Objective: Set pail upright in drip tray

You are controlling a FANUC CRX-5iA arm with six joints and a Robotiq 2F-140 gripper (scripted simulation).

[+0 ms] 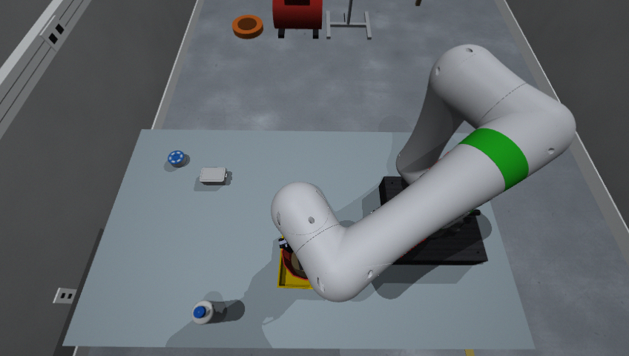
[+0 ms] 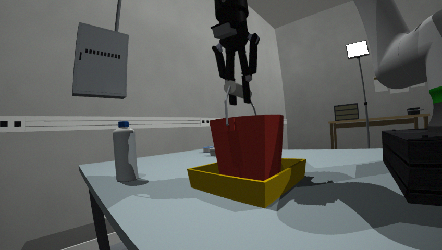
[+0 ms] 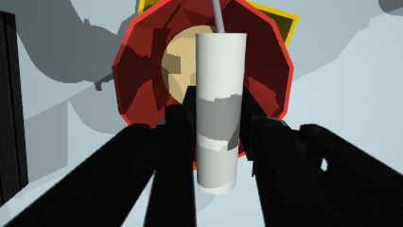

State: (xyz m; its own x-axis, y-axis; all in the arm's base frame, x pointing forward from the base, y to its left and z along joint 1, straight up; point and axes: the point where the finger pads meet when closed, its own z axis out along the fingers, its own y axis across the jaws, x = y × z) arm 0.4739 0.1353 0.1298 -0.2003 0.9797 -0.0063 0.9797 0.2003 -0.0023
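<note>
The red pail (image 2: 248,145) hangs upright from its wire bail, its lower part inside the yellow drip tray (image 2: 248,180). The tray's wall hides the pail's base, so I cannot tell if it touches the floor. My gripper (image 2: 240,99) is shut on the pail's white handle grip (image 2: 236,89) above the pail. In the wrist view the grip (image 3: 219,111) sits between my black fingers, with the pail's open mouth (image 3: 203,66) and tan bottom below and a tray corner (image 3: 279,19) behind. In the overhead view my arm hides most of the tray (image 1: 288,273).
A white bottle with a blue cap (image 2: 124,151) (image 1: 202,312) stands near the table's front left edge. A blue disc (image 1: 176,157) and a small grey box (image 1: 213,175) lie at the far left. My black base block (image 2: 412,164) stands to the right of the tray.
</note>
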